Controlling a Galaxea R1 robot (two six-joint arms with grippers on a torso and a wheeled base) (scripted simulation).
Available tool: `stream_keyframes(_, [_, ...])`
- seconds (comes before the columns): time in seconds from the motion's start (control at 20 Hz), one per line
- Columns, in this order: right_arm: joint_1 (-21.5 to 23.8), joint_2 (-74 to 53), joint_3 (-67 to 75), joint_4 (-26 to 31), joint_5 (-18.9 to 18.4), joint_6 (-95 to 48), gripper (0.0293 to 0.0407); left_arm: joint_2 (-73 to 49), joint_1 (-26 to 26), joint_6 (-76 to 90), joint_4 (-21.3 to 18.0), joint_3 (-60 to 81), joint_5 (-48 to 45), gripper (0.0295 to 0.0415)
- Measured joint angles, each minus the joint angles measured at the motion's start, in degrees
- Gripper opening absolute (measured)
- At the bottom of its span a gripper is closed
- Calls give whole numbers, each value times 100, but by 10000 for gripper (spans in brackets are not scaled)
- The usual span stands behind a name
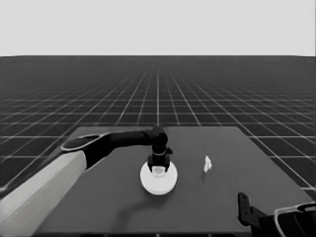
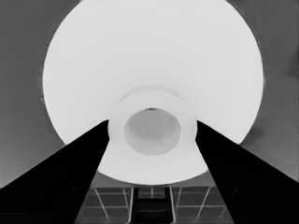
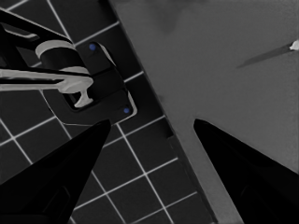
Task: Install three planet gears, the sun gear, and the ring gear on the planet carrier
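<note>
The left gripper (image 2: 152,133) clasps the hub (image 2: 152,130) of the stiff, smooth disc (image 1: 158,178) beneath it; that collar looks the surest hold.

A large white round part (image 1: 158,181), the larger of the two, lies flat near the middle of the dark desk (image 1: 118,207). On top of it, at its centre, a small white collar-shaped piece (image 2: 152,130) with a wide round hole sits between the two black fingers of the left gripper (image 1: 159,167), whose jaws stand just beside it on either side; it may be a gear, though no teeth show. A small white piece, likely the smaller round part, stands on the desk to the right of the large one; no other gears can be made out.
</note>
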Motion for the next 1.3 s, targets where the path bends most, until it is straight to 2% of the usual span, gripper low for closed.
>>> stream_keyframes(1.3, [0, 0, 0, 0, 0, 0, 385, -3, 22, 1291, 1, -3, 1, 348])
